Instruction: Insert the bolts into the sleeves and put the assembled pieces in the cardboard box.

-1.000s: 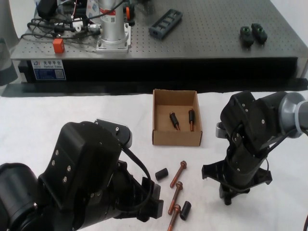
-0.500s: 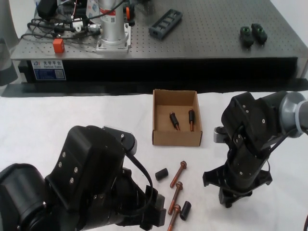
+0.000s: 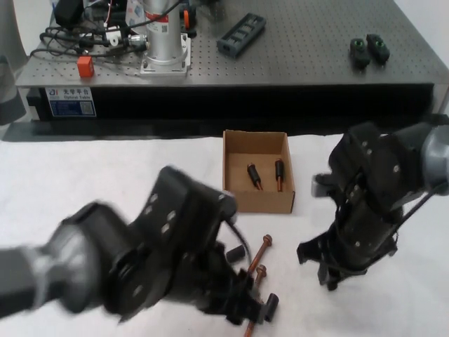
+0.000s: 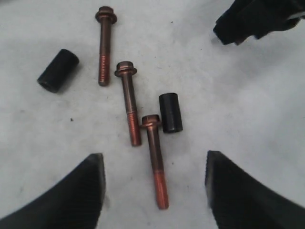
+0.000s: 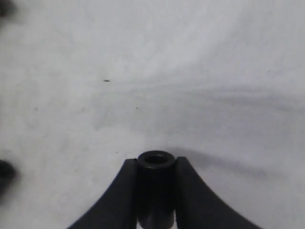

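Firmly pinching a black sleeve with right fingers, bare counter around. Holding left fingers wide apart over loose bolts.

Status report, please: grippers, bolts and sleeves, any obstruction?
Left gripper open over three loose bolts. Right gripper shut on a sleeve. Two assembled pieces in cardboard box. No obstruction seen.

high: rear, forward-down over bench | left wrist: close, down on bolts, shared with high | right wrist: close, down
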{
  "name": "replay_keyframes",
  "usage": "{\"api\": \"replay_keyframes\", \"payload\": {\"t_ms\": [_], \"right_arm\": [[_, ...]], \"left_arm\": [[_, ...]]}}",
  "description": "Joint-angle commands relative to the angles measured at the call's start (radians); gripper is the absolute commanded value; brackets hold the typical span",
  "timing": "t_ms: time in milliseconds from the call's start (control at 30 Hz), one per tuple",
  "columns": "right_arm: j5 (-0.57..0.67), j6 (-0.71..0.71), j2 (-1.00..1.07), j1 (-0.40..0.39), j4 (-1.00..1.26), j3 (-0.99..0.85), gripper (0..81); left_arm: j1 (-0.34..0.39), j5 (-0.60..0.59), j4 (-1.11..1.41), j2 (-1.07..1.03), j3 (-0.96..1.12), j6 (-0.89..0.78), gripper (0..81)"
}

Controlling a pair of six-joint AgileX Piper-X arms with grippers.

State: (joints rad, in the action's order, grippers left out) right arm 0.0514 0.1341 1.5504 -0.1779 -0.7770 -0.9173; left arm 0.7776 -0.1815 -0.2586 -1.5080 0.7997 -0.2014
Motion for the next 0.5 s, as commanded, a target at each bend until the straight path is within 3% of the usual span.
{"api": "replay_keyframes", "payload": {"t_ms": [0,133,333,467], "right_arm": [[0.012,-0.016,-0.037,0.004,-0.011,-0.002,7.4],[0.012,-0.024,-0.156,0.004,-0.084,0.003,7.4],[0.012,-0.024,-0.327,0.01,-0.094,0.091,7.4],[0.012,-0.024,-0.417,0.031,-0.094,0.163,7.4]], "left_arm": [[0.002,-0.008,-0.072,-0.091,0.108,0.057,44.2],[0.002,-0.008,-0.172,-0.222,0.282,0.109,42.2],[-0.012,0.021,-0.335,-0.426,0.577,0.214,31.5],[-0.034,0.066,-0.462,-0.548,0.746,0.242,30.0]]}}
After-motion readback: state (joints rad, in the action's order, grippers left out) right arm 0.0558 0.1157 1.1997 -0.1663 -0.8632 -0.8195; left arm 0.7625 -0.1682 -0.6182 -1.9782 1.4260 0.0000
